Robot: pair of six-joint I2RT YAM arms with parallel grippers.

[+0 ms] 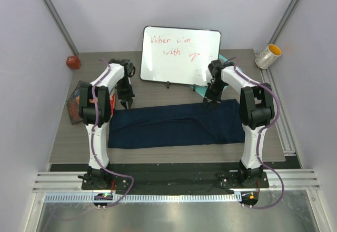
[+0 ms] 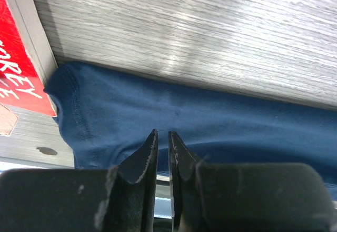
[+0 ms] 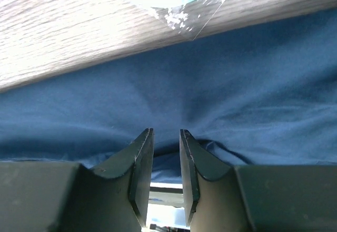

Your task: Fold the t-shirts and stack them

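A whiteboard (image 1: 180,56) with red handwriting stands propped at the back of the grey wood-grain worktop (image 1: 66,137). A teal item (image 1: 199,88) peeks out beside its lower right corner. A rounded red object (image 1: 72,61) sits back left, a yellow-lined cup (image 1: 268,56) back right, and a red-and-dark packet (image 1: 76,101) lies at the left edge.

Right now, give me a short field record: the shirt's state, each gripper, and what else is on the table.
t-shirt: dark navy, lying as a long flat band across the table
left gripper: at the band's far edge near its left end, jaws nearly together; grip unclear
right gripper: at the far edge near the right end, part open over fabric that puckers toward it
stack: none visible
other items: whiteboard, cup, red object
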